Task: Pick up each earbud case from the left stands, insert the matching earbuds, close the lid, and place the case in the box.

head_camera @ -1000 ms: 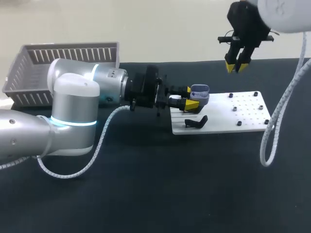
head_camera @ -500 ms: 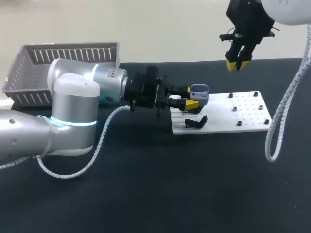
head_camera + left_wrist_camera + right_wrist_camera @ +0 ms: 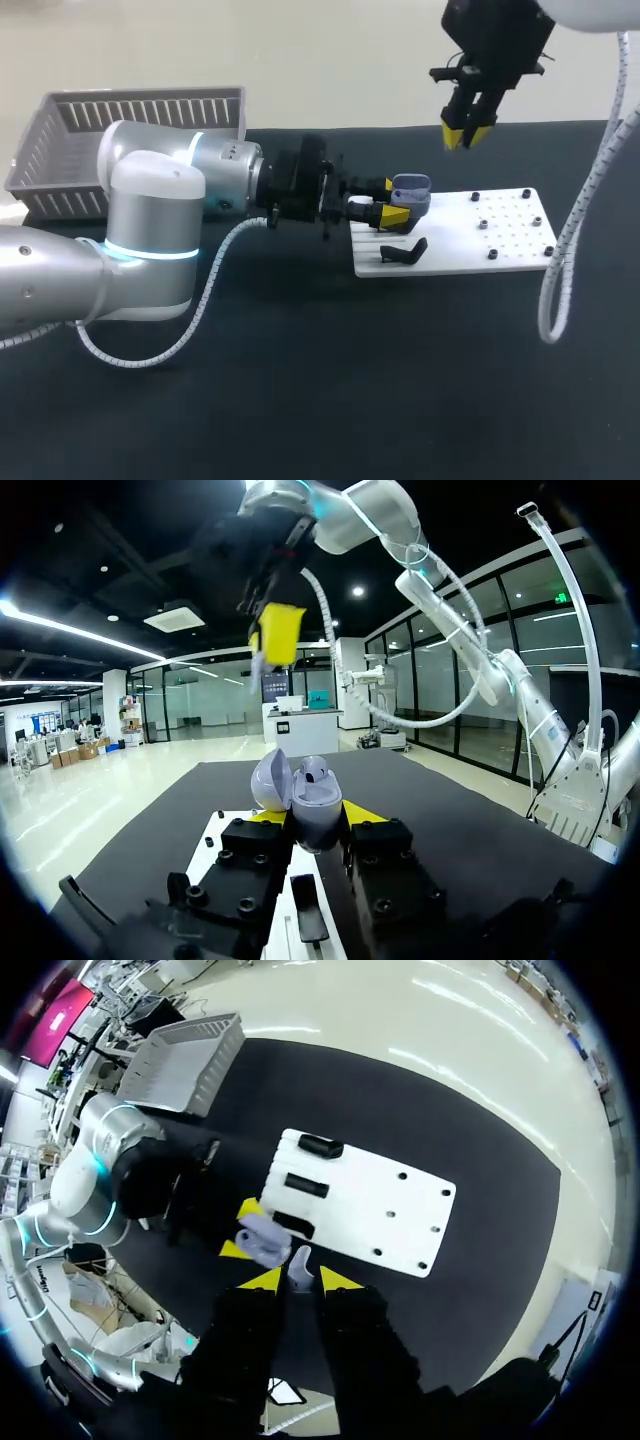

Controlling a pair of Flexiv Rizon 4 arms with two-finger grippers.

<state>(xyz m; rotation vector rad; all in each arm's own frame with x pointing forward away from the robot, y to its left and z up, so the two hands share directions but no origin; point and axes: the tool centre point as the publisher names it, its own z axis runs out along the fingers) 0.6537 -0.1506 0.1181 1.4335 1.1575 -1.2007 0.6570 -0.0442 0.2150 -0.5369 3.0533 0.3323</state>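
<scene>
Both jaws: loaded, one item each.
Left jaws: the left gripper [image 3: 316, 816] is clamped on the base of the small lavender-grey plastic earbud case [image 3: 318, 800], one yellow tip on each flank. The hinged lid [image 3: 271, 780] is flipped open. The case is upright, held over the stand end of the white perforated fixture board [image 3: 500, 235].
Right jaws: the right gripper [image 3: 300, 1278] is nearly closed and pinches a tiny pale earbud [image 3: 300, 1261]. It hangs well above the case, pointing down.
Case contents: a round, dark-centred shape shows in the base's mouth. Seated bud or bare well, can't tell.
Handling, case: light, stiff and glossy, so likely slippery. Grip the base flanks and keep off the lid and hinge.
Handling, bud: tiny and smooth, easy to twist or drop. It probably needs squaring over its well, then a light push.
Stands: three black stands [image 3: 305, 1185] in a row at the board's end, near the case.
Box: grey slatted plastic basket [image 3: 130, 115] at the rear left of the black desk [image 3: 300, 400], well apart from the case. Its contents are too small or too hidden to tell.
</scene>
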